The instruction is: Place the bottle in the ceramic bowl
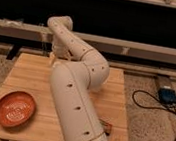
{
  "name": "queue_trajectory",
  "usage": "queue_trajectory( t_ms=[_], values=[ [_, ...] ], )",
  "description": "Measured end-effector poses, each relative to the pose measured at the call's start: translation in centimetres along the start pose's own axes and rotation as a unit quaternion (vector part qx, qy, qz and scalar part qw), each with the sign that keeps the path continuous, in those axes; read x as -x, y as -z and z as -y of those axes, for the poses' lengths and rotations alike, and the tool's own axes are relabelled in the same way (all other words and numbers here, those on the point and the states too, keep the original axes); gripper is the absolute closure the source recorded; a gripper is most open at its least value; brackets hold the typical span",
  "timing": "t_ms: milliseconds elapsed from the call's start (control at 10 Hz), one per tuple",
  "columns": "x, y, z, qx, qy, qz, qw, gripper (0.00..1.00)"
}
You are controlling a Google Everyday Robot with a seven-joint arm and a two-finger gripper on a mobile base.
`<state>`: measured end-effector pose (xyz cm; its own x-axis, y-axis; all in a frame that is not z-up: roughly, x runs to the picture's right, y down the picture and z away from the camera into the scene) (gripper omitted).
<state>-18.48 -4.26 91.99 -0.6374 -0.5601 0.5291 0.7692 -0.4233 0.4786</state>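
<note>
The ceramic bowl (14, 108), reddish-orange with pale rings inside, sits on the front left part of the wooden table (25, 72). The bottle is hidden; my thick white arm (72, 93) covers the middle of the table where it would lie. The arm rises from the front, bends at the back, and points down to my gripper (53, 54) near the table's back edge, left of centre. The gripper looks open and I see nothing held in it. It is well apart from the bowl, farther back and to the right.
A small dark object (105, 125) lies on the table near its front right. Black cables and a blue box (167, 94) lie on the floor to the right. A dark wall with a pale rail runs behind the table.
</note>
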Motion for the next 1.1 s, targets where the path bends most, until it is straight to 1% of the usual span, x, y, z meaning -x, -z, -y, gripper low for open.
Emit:
queue_trajectory(
  t_ms=[200, 300, 400, 500, 800, 1100],
  values=[
    [-1.4, -0.3, 0.9, -0.005, -0.014, 0.0, 0.9999, 0.2],
    [-2.0, -0.7, 1.8, -0.009, -0.019, 0.001, 0.9998, 0.2],
    [-2.2, -1.0, 2.4, -0.013, -0.024, 0.002, 0.9996, 0.2],
    [-2.1, -1.4, 2.8, -0.019, -0.031, 0.007, 0.9993, 0.2],
    [-2.1, -2.4, 5.0, -0.027, -0.041, 0.008, 0.9988, 0.2],
    [-1.4, -3.9, 5.5, -0.033, -0.053, 0.02, 0.9978, 0.2]
  ],
)
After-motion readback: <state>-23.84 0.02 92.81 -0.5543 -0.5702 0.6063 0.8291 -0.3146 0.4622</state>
